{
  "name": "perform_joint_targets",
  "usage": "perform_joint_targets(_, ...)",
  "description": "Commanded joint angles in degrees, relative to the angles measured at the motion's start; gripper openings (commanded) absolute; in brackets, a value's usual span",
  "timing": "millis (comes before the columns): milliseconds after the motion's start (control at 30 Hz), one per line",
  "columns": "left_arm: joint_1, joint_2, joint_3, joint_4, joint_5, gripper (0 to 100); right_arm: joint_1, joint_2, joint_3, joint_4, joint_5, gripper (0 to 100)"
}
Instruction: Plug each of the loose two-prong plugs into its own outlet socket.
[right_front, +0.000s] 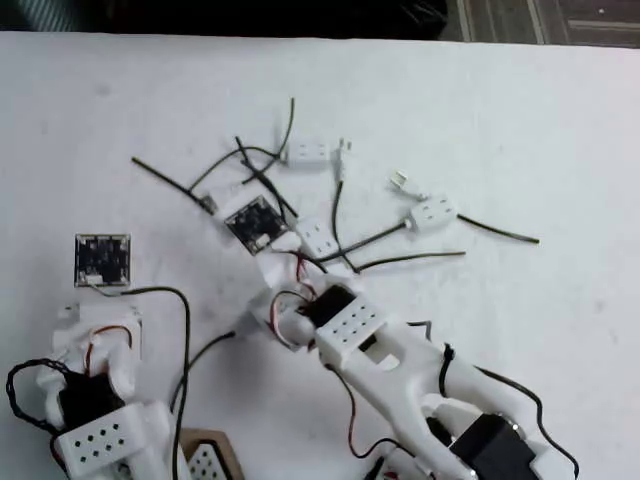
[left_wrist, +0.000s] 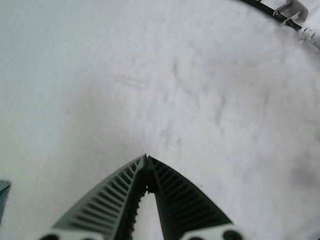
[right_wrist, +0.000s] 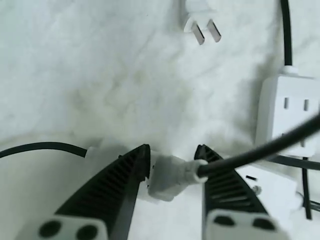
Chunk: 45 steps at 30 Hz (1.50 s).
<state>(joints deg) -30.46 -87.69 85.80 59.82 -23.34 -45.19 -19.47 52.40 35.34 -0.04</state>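
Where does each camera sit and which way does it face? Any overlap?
High view: fixed above the table, looking down; left arm and right arm enter from the bottom edge.
Left wrist view: on the left arm's wrist, looking past the shut left gripper at the tabletop.
Right wrist view: on the right arm's wrist, looking past the right gripper, holding a white plug, toward an outlet socket.
Shared: the table in all three; an outlet socket in high and right wrist views.

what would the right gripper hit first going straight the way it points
The small white plug on a black cord, sitting between the right gripper's fingers. Past it, likely white table; the loose white two-prong plug sits slightly off-line.
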Motion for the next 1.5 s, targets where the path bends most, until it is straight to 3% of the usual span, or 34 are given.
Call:
perform_joint_targets(0,0.66,-0.31,-1.67,-0.97,0.35,3,0.75,-1.45,-2.37,0.66,-0.53,15.2)
perform_joint_targets(267,1.19,-0.31,-1.67,-0.97,0.35,3,0.57,-8.13,-2.9,6.99,-0.53,15.5)
perform_joint_targets(567,2.42,-0.31,-1.58,-0.97,0.26,3,0.66,-9.45,-2.73,6.99,-0.53,15.1)
perform_joint_targets(900,2.42,-0.31,-1.58,-0.88,0.26,3,0.66,-9.45,-2.81,6.9,-0.09,1.9)
perform_joint_targets(1467,2.42,-0.31,-1.58,-0.88,0.26,3,0.84,-9.98,2.37,8.4,0.09,1.8)
